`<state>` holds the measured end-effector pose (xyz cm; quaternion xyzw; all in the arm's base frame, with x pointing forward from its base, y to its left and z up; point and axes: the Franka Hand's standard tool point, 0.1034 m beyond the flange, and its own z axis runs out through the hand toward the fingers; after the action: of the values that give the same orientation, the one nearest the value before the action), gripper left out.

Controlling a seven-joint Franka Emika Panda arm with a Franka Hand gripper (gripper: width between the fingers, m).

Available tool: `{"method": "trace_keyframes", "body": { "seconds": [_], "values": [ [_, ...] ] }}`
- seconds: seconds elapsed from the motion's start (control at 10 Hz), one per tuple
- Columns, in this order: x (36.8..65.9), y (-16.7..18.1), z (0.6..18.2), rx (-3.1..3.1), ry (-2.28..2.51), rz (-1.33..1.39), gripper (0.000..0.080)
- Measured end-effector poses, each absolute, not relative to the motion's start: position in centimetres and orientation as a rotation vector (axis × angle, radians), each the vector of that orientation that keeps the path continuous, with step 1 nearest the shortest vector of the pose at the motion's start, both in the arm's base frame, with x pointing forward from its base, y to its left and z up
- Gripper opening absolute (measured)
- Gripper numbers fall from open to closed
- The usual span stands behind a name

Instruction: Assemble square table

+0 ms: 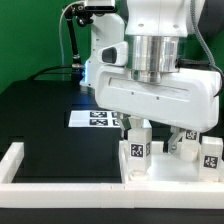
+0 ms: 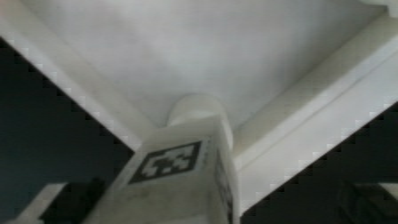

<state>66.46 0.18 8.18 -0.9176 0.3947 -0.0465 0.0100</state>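
The white square panel lies at the front on the exterior view's right. Three tagged white leg blocks stand upright on or by it: one under my gripper, one to its right, one at the far right. My gripper hangs just above the panel, over the first leg. In the wrist view that leg runs between my fingers down to the panel. It lies nearer one finger, and a gap shows to the other. The jaws stand wide apart.
The marker board lies flat on the black table behind the gripper. Long white bars frame the work surface at the front and on the exterior view's left. The arm's white body stands at the back.
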Motion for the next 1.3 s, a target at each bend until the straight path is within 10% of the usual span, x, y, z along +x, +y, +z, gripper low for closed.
{"method": "trace_keyframes", "body": {
  "seconds": [0.2,0.4,1.3],
  "values": [
    [66.5,0.2,8.2,-2.846,1.270,-0.144,0.0560],
    [66.4,0.2,8.1,-2.771,1.419,-0.140,0.0291],
    [65.9,-1.7,7.9,-1.790,2.245,-0.041,0.0291]
  ]
}}
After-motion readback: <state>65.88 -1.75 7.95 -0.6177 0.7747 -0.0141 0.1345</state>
